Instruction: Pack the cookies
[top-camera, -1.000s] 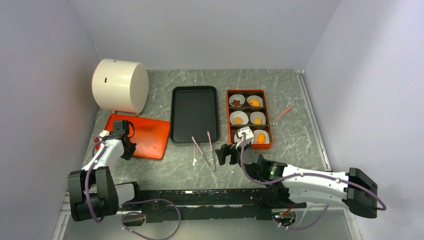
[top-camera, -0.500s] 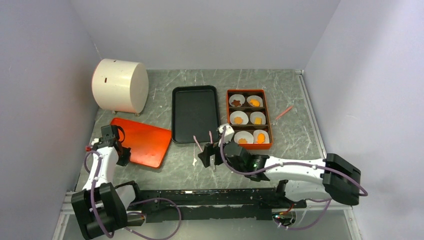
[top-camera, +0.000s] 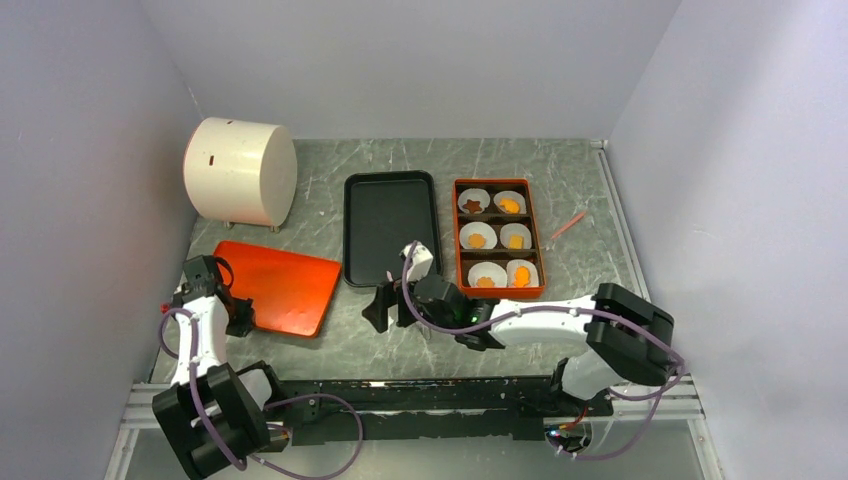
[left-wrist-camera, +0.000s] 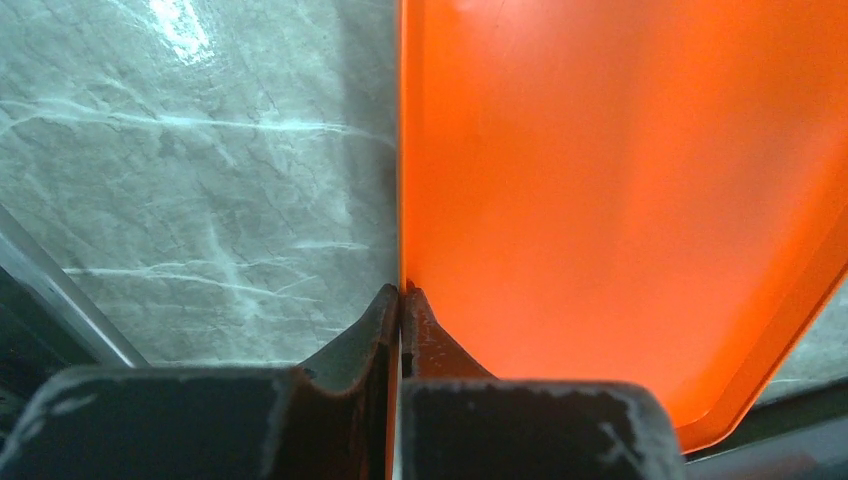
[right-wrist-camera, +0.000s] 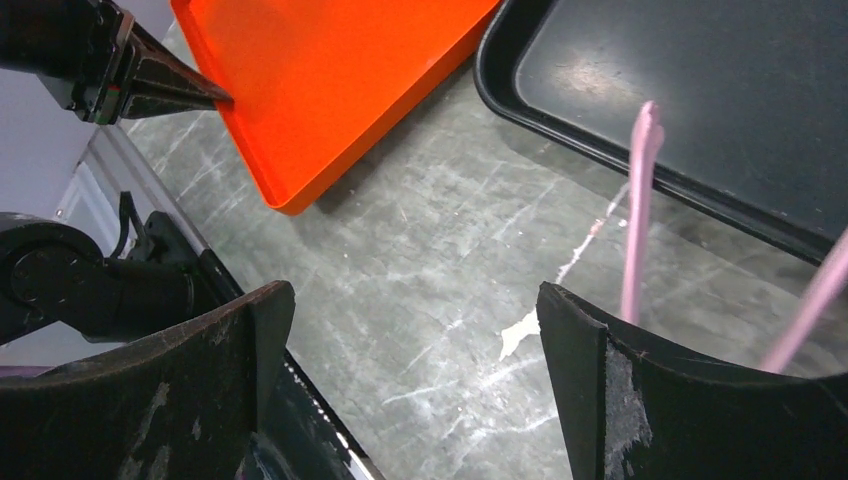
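The cookies (top-camera: 516, 241) sit one to a paper cup (top-camera: 467, 230) in the six compartments of the orange box (top-camera: 500, 294). The box stands on the table (top-camera: 580, 270) at 3 o'clock of the black tray (top-camera: 390, 225). The left gripper (left-wrist-camera: 401, 295) is clamped on the edge of the orange tray (left-wrist-camera: 600, 180), which lies at the black tray's 8 o'clock. The right gripper (right-wrist-camera: 412, 292) hovers over the table at the black tray's 6 o'clock, its jaws wide apart and holding nothing. Two pink sticks (right-wrist-camera: 640, 200) lie just beside it, one reaching over the black tray's near rim. A white cylinder (top-camera: 240, 172) stands at 10 o'clock.
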